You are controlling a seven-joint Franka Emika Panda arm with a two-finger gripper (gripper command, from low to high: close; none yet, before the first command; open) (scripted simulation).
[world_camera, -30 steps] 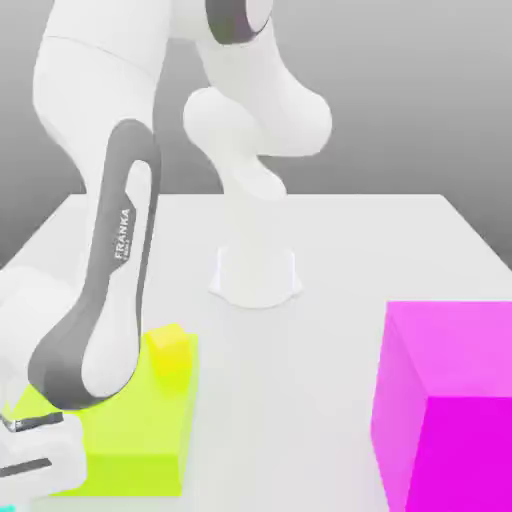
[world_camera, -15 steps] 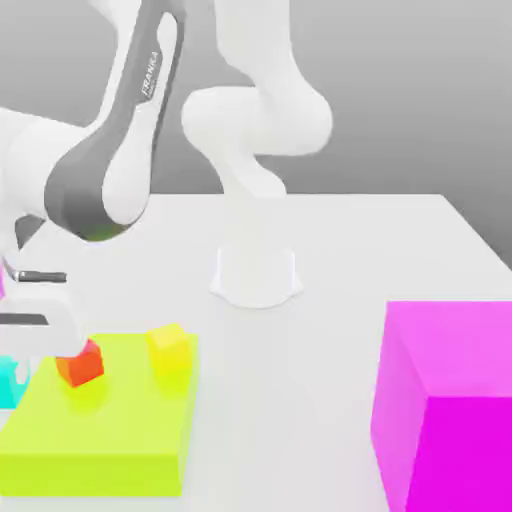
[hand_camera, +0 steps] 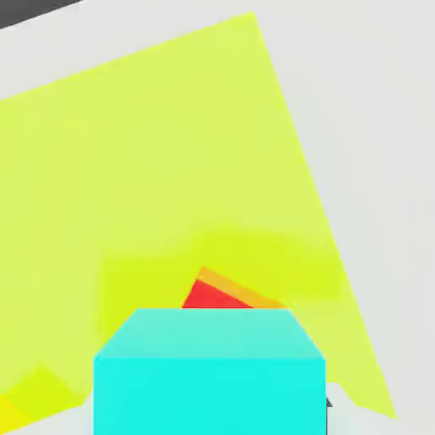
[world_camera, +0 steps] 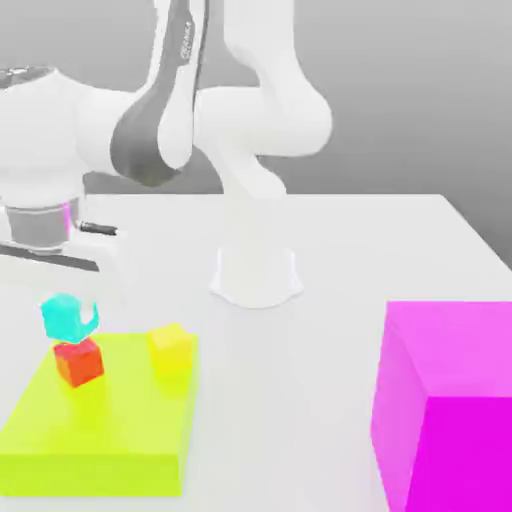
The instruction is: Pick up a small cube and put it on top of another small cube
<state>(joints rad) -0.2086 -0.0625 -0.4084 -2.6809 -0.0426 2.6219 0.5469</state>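
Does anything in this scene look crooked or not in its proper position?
Yes. The cyan cube is held in the gripper over the red cube, twisted against it and overhanging toward the exterior view's left. The red cube stands on the lime slab, beside the yellow cube.

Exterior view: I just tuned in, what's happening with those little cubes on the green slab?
The cyan cube is above the red-orange cube on the yellow-green slab. The arm's hand is holding the cyan cube between its fingers. The small yellow cube stands beside the red-orange cube on the same slab, and the big magenta block sits at the exterior view's right.
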